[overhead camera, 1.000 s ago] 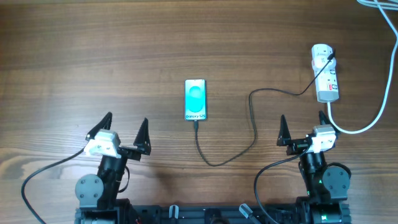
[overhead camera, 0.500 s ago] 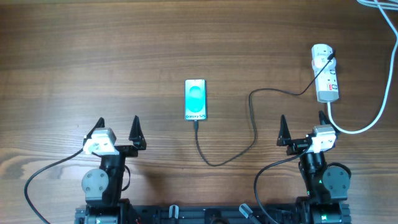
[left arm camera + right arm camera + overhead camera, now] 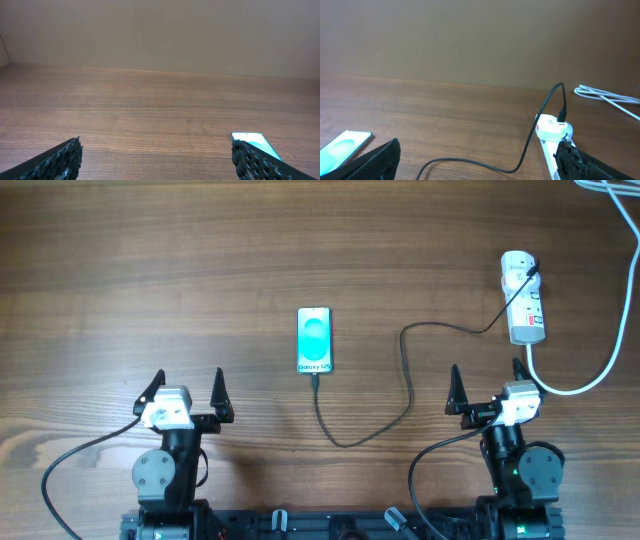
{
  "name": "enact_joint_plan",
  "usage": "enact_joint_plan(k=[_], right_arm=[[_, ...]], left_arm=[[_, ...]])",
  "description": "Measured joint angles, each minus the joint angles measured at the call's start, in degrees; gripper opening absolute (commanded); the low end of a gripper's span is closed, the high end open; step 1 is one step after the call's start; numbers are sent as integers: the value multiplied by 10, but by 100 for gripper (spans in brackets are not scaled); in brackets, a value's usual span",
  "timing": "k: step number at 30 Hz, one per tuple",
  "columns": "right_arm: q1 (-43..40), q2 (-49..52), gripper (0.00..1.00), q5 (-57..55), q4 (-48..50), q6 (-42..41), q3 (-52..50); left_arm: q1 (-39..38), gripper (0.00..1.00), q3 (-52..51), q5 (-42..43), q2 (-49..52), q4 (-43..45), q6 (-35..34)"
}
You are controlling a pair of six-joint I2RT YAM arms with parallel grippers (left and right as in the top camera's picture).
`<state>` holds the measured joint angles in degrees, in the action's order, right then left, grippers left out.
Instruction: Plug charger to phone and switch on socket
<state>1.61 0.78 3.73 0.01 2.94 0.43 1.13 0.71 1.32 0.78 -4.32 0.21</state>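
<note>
The left fingers [image 3: 222,395] are standing spread apart and gripping nothing, hovering over bare table [image 3: 150,260] near the front edge. In the left wrist view only wood is lying between them, with the phone [image 3: 250,138] peeking in just past the right-hand tip. The right fingers [image 3: 457,392] are likewise parted and empty, hanging close to the socket's near end.

Farther out, the phone [image 3: 314,340] is lying flat mid-table, its screen glowing cyan. The charger [image 3: 407,380] is meeting the phone's near edge, looping toward the robot, then climbing right to the socket [image 3: 523,305], where its other end is sitting in the far outlet. Whether the tip is fully seated in the phone is too small to tell, and so is the switch position. The thick white cord [image 3: 590,385] is curling away from the socket's near end, passing just beside the right fingers.

Judging from this, the switch is probably what is remaining. The danger is lying in the right arm's approach. A finger catching the white cord or the black cable could be dragging the strip sideways or tugging the plug out of the phone. Pressing off-centre could be tipping or sliding the light strip rather than toggling it.
</note>
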Motion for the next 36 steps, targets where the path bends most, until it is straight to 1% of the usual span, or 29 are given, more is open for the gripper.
enact_joint_plan(k=[14, 36], right_arm=[[0, 0, 100, 0, 0, 0, 0], [0, 0, 100, 0, 0, 0, 0]], left_arm=[[0, 100, 0, 0, 0, 0, 27], [0, 100, 0, 0, 0, 0, 28]])
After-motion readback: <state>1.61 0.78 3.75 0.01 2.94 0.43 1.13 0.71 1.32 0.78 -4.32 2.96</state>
